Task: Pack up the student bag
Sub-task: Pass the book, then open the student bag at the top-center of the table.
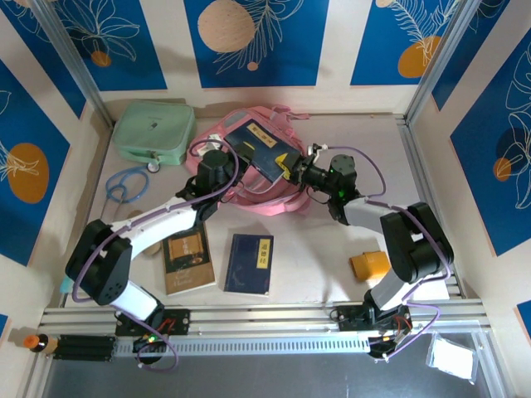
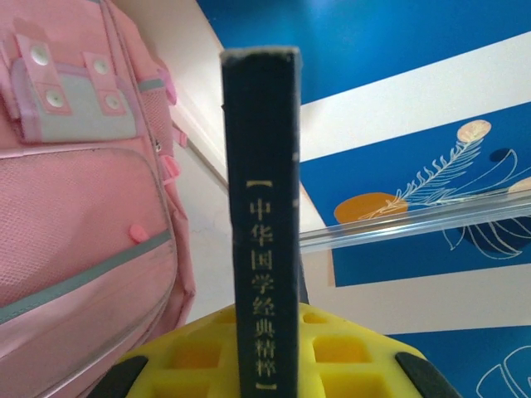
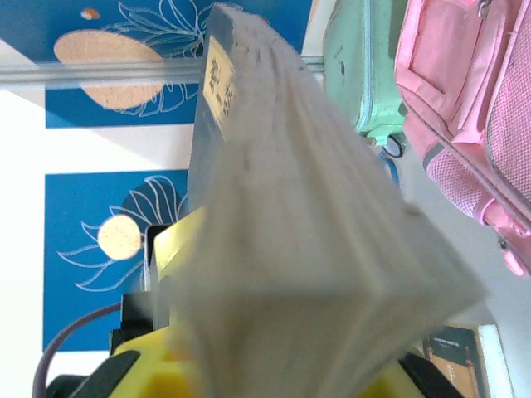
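We judge the step in hand to be the loading of one book: a dark blue book (image 1: 264, 148) is held in the air over the student bag (image 1: 274, 203), which lies at the back of the counter (image 1: 319, 249), just right of the mint-green case (image 1: 154, 131). The left hand (image 1: 221, 162) is closed tight on the book's left edge; in its wrist view the spine stands upright between the yellow pads (image 2: 348, 352), with the bag's pink front pockets just beside it. The right hand (image 1: 300, 172) is at the opposite corner, and its wrist view, though blurred, shows the page block wedged between its fingers, so we read it as clamped on the book too. The book hides the bag's mouth from above, and we cannot tell whether it is unzipped or gaping enough. The next move, as we see it, calls for the left hand to let go of the book and go to the bag, while the right hand alone holds the book and takes it to the right. A brown book (image 1: 189, 261) and a second blue book (image 1: 250, 263) lie on the near counter, not yet packed.
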Robot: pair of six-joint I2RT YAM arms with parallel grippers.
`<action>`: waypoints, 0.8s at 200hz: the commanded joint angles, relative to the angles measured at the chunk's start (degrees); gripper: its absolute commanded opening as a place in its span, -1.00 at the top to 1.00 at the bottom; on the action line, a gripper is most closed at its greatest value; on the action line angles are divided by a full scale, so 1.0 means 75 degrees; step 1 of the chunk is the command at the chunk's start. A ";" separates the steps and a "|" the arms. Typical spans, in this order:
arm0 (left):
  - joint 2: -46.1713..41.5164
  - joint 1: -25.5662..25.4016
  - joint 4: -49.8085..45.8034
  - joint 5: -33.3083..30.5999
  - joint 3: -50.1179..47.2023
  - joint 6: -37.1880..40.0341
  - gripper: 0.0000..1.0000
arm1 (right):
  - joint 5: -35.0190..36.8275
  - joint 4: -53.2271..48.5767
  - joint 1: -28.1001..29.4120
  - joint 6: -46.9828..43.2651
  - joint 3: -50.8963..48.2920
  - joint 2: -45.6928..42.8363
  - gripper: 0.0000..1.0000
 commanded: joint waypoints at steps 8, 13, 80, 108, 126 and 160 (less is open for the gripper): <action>-0.0297 0.0043 -0.0728 -0.0279 0.0120 0.0649 0.62 | 0.0119 -0.1248 -0.0136 -0.0979 0.0221 -0.0576 0.95; -0.0322 0.0044 -0.0904 -0.0297 0.0131 0.0845 0.51 | 0.0128 -0.1519 -0.0168 -0.1158 0.0257 -0.0667 1.00; 0.0142 -0.0116 -0.2221 0.1262 0.0352 0.5569 -0.62 | 0.0397 -0.5525 -0.1164 -0.4224 0.0735 -0.2169 1.00; 0.0980 -0.0370 -0.3971 0.1291 0.1555 0.6918 -0.74 | 0.0835 -0.6868 -0.1721 -0.5200 0.0868 -0.2660 1.00; 0.1624 -0.0508 -0.4983 0.1234 0.2440 0.7612 -0.74 | 0.1174 -0.7467 -0.2030 -0.5612 0.0893 -0.2984 1.00; 0.2947 -0.0761 -0.6802 0.0601 0.4179 0.8482 -0.65 | 0.1726 -0.8266 -0.2489 -0.5973 0.0834 -0.3455 1.00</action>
